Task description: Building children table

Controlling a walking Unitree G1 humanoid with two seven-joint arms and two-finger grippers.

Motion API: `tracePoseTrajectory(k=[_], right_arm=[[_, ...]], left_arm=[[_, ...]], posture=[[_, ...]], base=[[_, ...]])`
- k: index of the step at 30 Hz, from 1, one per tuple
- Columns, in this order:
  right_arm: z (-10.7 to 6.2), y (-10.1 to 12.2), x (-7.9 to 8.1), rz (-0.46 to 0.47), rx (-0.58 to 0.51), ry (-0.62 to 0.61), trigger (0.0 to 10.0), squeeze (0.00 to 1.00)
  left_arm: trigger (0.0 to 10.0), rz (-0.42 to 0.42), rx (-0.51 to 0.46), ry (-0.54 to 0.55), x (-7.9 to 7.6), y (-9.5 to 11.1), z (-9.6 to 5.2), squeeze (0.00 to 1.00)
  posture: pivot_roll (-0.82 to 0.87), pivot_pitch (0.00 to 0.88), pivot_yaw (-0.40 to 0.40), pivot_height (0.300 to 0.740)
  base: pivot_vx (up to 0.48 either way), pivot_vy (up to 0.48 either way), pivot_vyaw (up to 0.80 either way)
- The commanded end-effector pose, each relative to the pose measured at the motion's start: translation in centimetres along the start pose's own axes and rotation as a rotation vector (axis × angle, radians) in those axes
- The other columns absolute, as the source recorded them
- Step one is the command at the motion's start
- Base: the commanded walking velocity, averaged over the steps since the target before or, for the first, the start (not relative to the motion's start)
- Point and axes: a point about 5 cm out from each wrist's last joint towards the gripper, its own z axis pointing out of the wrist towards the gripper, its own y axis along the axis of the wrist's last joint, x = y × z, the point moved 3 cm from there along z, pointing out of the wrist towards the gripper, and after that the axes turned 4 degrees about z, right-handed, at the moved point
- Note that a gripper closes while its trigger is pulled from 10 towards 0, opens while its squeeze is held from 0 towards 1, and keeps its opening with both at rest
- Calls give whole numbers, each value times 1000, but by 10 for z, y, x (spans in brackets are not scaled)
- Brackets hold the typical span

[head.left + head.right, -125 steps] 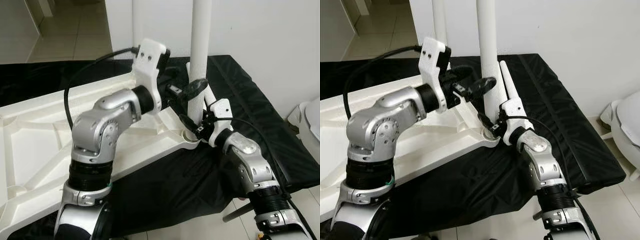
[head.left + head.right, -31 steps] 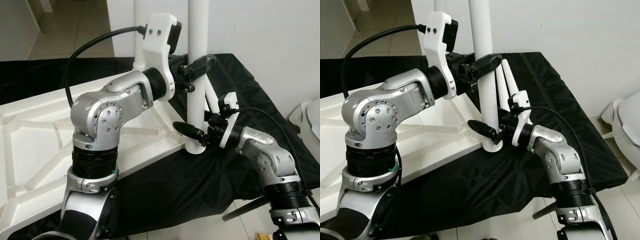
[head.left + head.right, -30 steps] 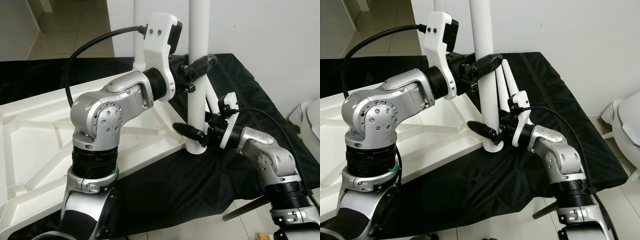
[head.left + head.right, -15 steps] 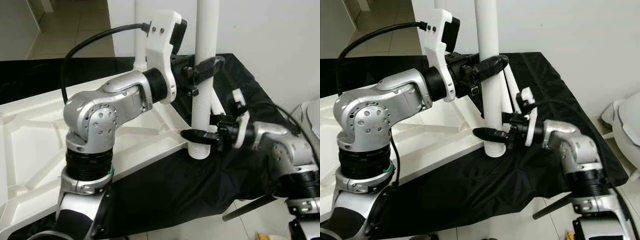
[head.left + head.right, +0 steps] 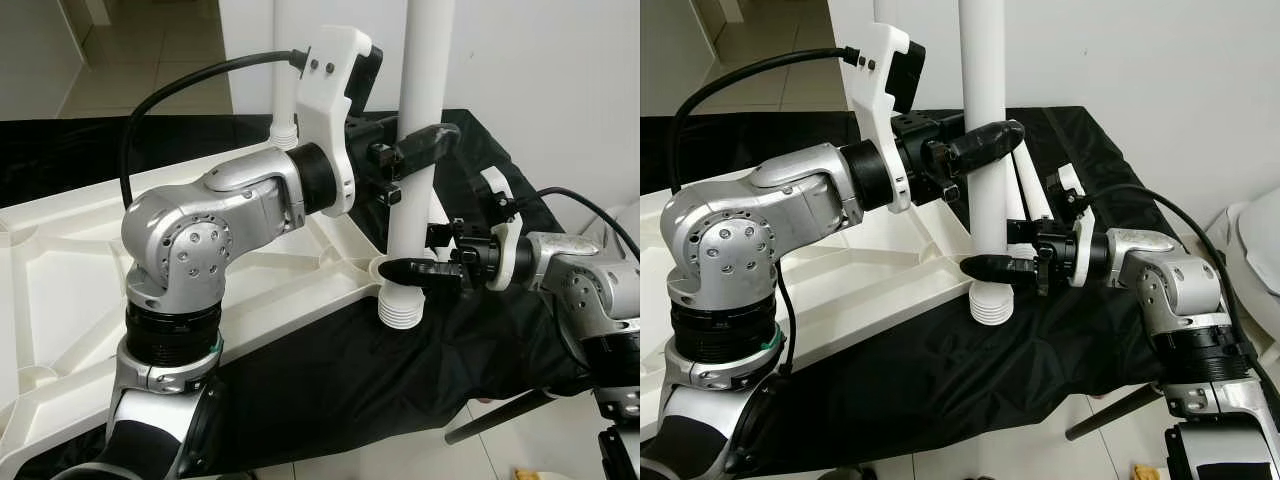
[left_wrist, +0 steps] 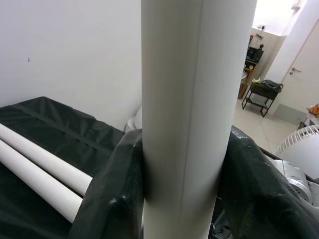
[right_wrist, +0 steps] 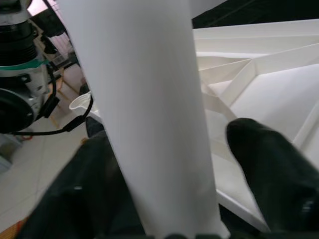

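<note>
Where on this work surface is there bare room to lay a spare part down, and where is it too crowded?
Free: the black cloth in front of the tabletop's near edge, and its far right part beside the wall. Crowded: the corner socket, where the left gripper clamps the upright leg and the right gripper's fingers stand open around it, with two spare legs lying behind it.

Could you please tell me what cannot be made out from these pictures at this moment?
- Top of the held table leg: cut off by the upper edge in both eye views.
- Right gripper: whether its far finger touches the leg, which hides it.
- Corner socket of the tabletop: its inside, hidden by the leg and its threaded end.
</note>
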Motion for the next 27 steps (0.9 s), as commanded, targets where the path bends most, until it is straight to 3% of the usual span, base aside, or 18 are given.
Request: tracePoseTrajectory(k=[1,8,9,10,11,14,15,17,18,27], right_arm=[[0,1,3,6,13,26,4118,0],[2,-6,7,31,36,51,4824,0],[4,-9,8,36,46,57,8980,0],[4,-9,8,36,46,57,8980,0],[4,-11,9,40,53,63,10000,0],[5,-13,10,49,59,73,10000,0],[5,-14,9,47,60,70,10000,1000],[6,-14,9,46,61,68,10000,1000],[6,-15,8,43,63,67,10000,0],[7,-19,8,52,71,74,10000,0]], left_arm=[[10000,13,-7,-129,-15,1,-2,0],[10000,14,-6,-129,-16,2,-2,0],[10000,15,-7,-129,-16,2,-2,0],[10000,15,-7,-129,-16,2,-2,0],[10000,14,-7,-129,-17,2,-2,0],[10000,14,-7,-130,-18,3,-2,0],[10000,13,-8,-131,-18,3,-2,0],[10000,11,-9,-131,-18,3,-3,0],[10000,12,-9,-130,-18,3,-3,0],[10000,12,-10,-127,-20,4,-3,0]], posture=[[6,87,-51,740],[7,93,-50,740],[8,94,-51,740],[8,94,-51,740],[9,96,-52,740],[10,99,-52,740],[10,100,-52,740],[10,101,-52,740],[10,102,-53,740],[17,108,-54,740]], base=[[0,0,0],[0,0,0],[0,0,0],[0,0,0],[0,0,0],[0,0,0],[0,0,0],[0,0,0],[0,0,0],[0,0,0]])
